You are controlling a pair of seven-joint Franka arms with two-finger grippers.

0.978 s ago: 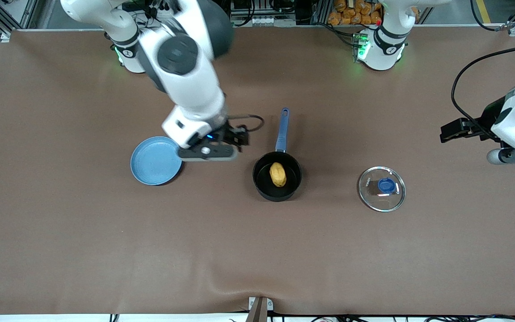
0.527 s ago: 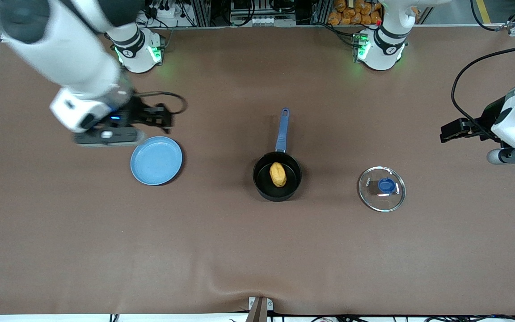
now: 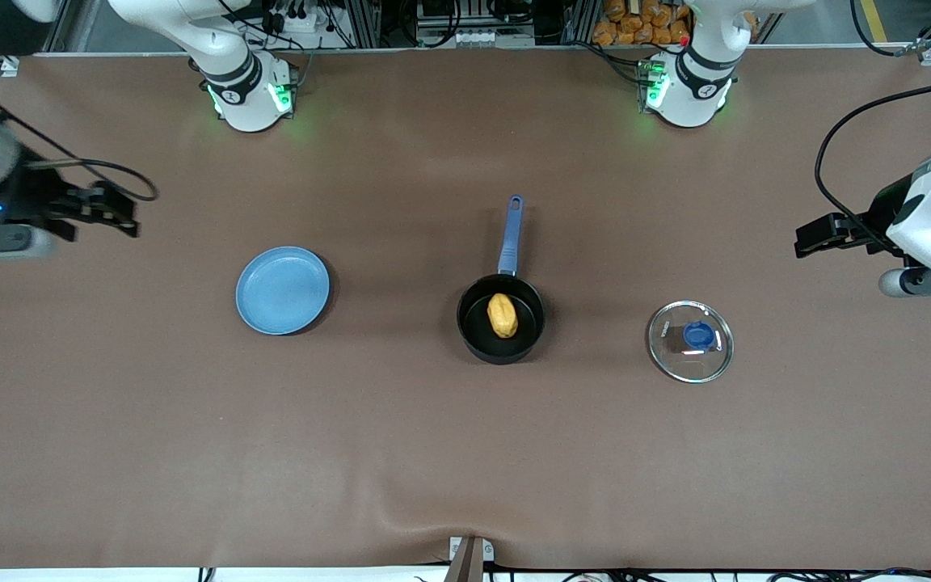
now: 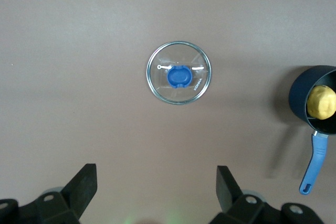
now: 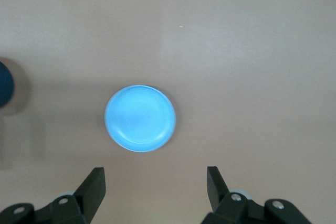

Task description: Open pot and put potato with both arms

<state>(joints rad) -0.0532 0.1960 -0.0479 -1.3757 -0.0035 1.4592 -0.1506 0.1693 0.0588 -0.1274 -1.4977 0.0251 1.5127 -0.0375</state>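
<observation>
While the small oval yellow potato (image 3: pixel 502 314) lies inside the round black pot (image 3: pixel 501 349) with its long blue handle, the clear glass lid (image 3: pixel 690 341) rests on the brown table (image 3: pixel 465 453) toward the left arm's end. Both pincers hang empty with jaws apart: the left pincer (image 4: pixel 156 184) over that end of the table, the right pincer (image 5: pixel 156 186) over the other end, past the flat light-blue plate (image 3: pixel 282 290).

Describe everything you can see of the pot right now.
The pot is a small round black saucepan standing upright on the brown table, midway between the plate and its lid. Its straight blue handle points toward the robots' bases. It is uncovered, with the potato lying inside. No gripper touches it.
</observation>
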